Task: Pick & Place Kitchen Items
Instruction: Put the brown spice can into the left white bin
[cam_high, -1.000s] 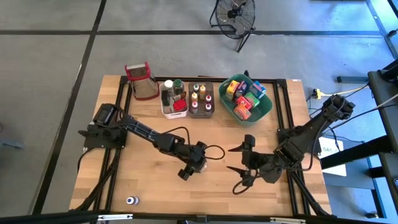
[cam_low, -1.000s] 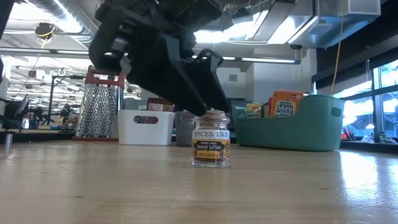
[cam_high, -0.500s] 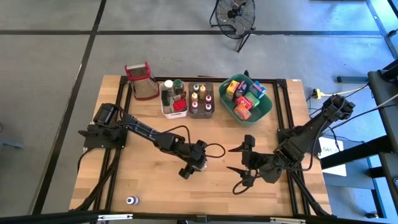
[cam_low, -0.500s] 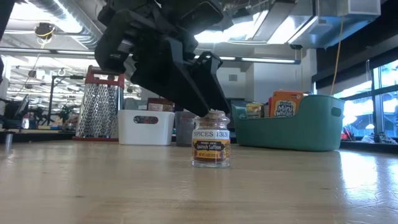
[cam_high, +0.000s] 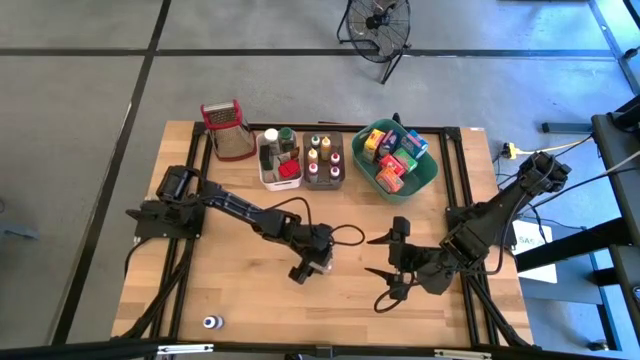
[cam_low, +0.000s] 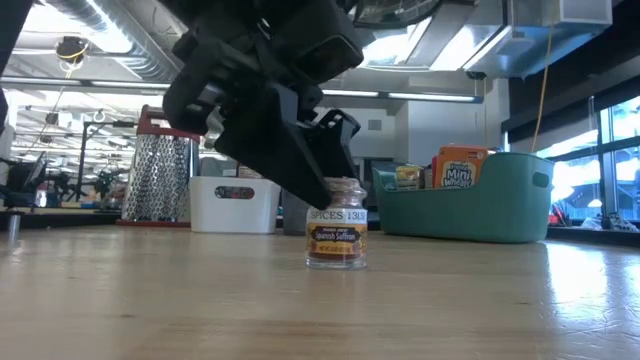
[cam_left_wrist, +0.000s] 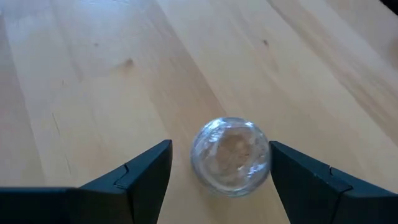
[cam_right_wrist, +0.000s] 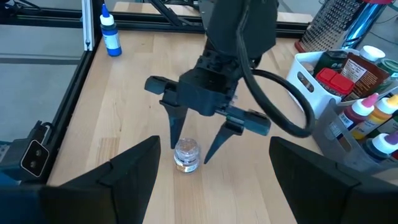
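A small glass spice jar (cam_low: 337, 226) with a brown label stands upright on the wooden table (cam_high: 240, 290), near its middle. My left gripper (cam_high: 312, 262) is open and slants down over the jar (cam_left_wrist: 230, 155), one finger on either side of it. One finger (cam_left_wrist: 292, 177) stands much closer to the jar than the other (cam_left_wrist: 146, 171). From the right wrist view the jar (cam_right_wrist: 186, 154) shows between those fingers. My right gripper (cam_high: 376, 256) hangs open above the table to the jar's right, with nothing between its fingers. My left gripper has one finger (cam_left_wrist: 283, 165) right at the jar's side (cam_left_wrist: 266, 158); whether it touches the glass I cannot tell. The other finger stands clear of the jar.
Along the far edge stand a steel grater with a red handle (cam_high: 227, 130), a white bin (cam_high: 268, 180) of bottles, a grey bin (cam_high: 325, 182) of bottles and a teal bin (cam_high: 430, 170) of boxes. A small blue-capped bottle (cam_high: 211, 322) stands at the near left corner.
My left gripper has sunk a little and rolled slightly, so its fingers now reach down past the jar's top on both sides. Its opening looks the same.
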